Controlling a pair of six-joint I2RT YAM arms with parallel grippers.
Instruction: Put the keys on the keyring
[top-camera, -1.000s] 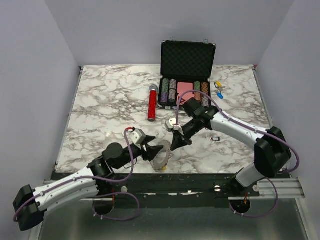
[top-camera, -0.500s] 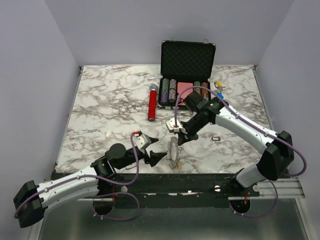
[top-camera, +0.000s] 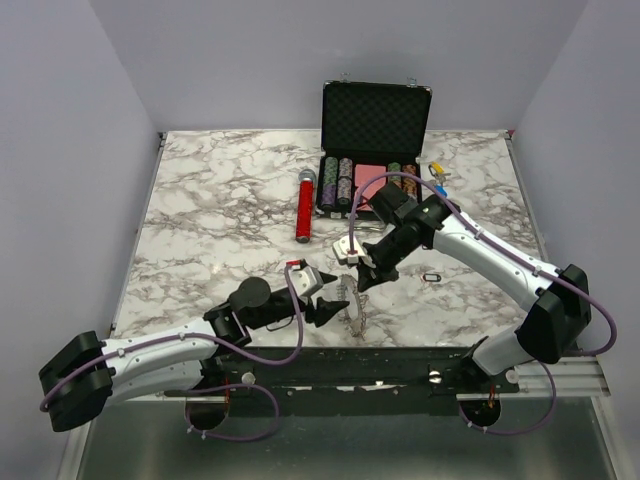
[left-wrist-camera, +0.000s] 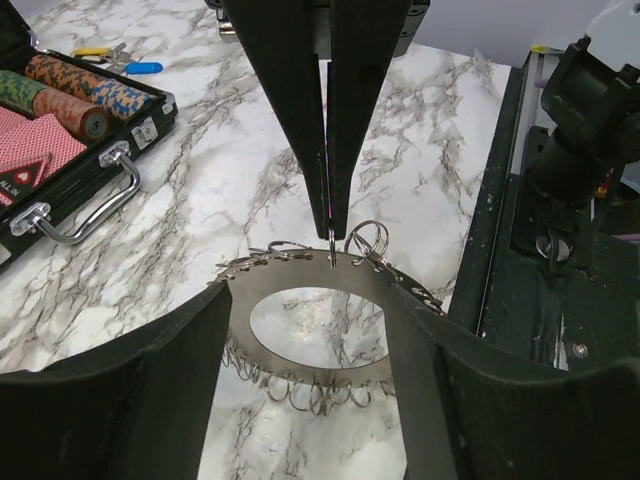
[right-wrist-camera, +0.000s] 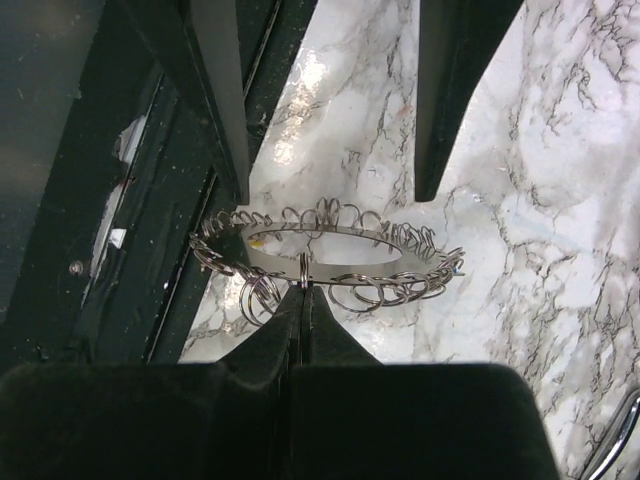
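The keyring (top-camera: 353, 303), a flat metal band edged with many small split rings, hangs near the table's front edge. My right gripper (top-camera: 353, 282) is shut on one of its small rings, pinching it at the fingertips (right-wrist-camera: 305, 290). The band (right-wrist-camera: 330, 266) lies nearly edge-on there. My left gripper (top-camera: 333, 302) is open, one finger (left-wrist-camera: 130, 400) on each side of the band (left-wrist-camera: 290, 276); I cannot tell if they touch it. Loose keys with blue and yellow tags (top-camera: 437, 178) lie at the back right. A key with a dark tag (top-camera: 432, 276) lies right of the right gripper.
An open black case of poker chips (top-camera: 375, 110) stands at the back centre, its handle and chips (left-wrist-camera: 70, 100) in the left wrist view. A red cylinder (top-camera: 304, 208) lies left of it. The table's dark front rail (left-wrist-camera: 560, 250) runs just beside the keyring.
My left gripper let go of the keyring, opened, then moved right until its fingers flank it. The right gripper has kept its pinch and lifted the ring slightly away from the front edge.
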